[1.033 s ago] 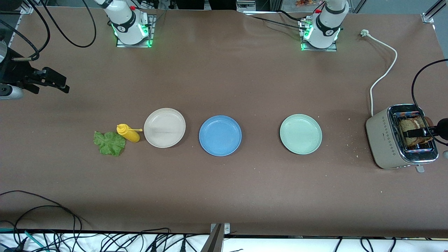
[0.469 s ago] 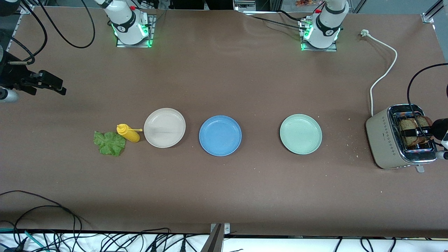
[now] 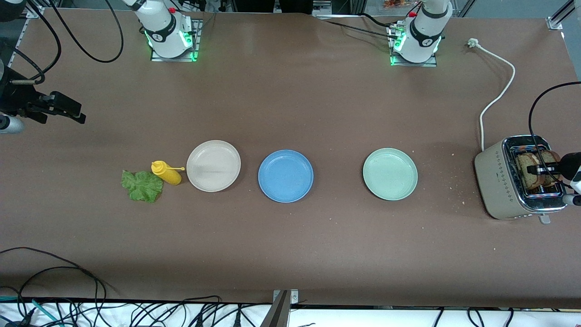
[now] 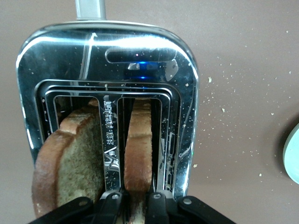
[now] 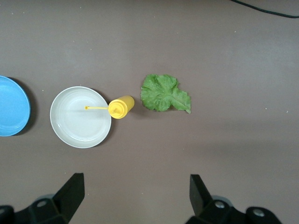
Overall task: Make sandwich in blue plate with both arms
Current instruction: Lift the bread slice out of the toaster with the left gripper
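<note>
Now your left gripper clenches an upright bread slice in the toaster, right frame edge; lift straight up. Right gripper waits released over the lettuce.

From high across the tabletop we face both bases; our left wrist camera looks closely down into the toaster, our right wrist camera from higher onto the beige plate, both seen from the front too.

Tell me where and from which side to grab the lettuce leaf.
Come straight down and pinch a raised ruffle near the edge of the lettuce: it lies flat on the table, so no side offers a hold. Choose the edge away from the yellow bottle, which lies close beside it.
</note>
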Robot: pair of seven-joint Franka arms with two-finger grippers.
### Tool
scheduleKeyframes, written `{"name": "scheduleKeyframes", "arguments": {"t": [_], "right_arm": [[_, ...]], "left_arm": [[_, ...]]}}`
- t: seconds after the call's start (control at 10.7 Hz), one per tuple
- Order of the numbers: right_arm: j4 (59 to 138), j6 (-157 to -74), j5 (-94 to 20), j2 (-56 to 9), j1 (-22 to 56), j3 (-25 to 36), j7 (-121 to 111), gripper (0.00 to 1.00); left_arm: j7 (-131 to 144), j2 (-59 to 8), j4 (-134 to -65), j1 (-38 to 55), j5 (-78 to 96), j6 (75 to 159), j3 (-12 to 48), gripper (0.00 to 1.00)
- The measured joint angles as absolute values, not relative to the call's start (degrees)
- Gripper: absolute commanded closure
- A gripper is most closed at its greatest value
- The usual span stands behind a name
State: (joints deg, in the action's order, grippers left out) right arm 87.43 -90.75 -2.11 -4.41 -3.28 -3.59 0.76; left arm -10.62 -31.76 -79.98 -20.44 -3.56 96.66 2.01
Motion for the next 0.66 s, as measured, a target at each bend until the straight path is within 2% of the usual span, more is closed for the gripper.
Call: {"name": "scheduleKeyframes", "arguments": {"t": [0.28, 0.66], "right_arm": [[87.3, -90.9, -2.1, -4.8, -3.4, -3.2, -0.4, 0.0], [86.9, -91.1, -2.1, -4.9, -3.4, -3.2, -0.6, 0.0]], "left_arm": [[-13.2, -30.0, -79.0, -20.5, -3.6, 95.2, 2.0, 1.0], [-14.6, -21.0, -78.1, -20.6, -3.7, 85.7, 2.0, 1.0]]}}
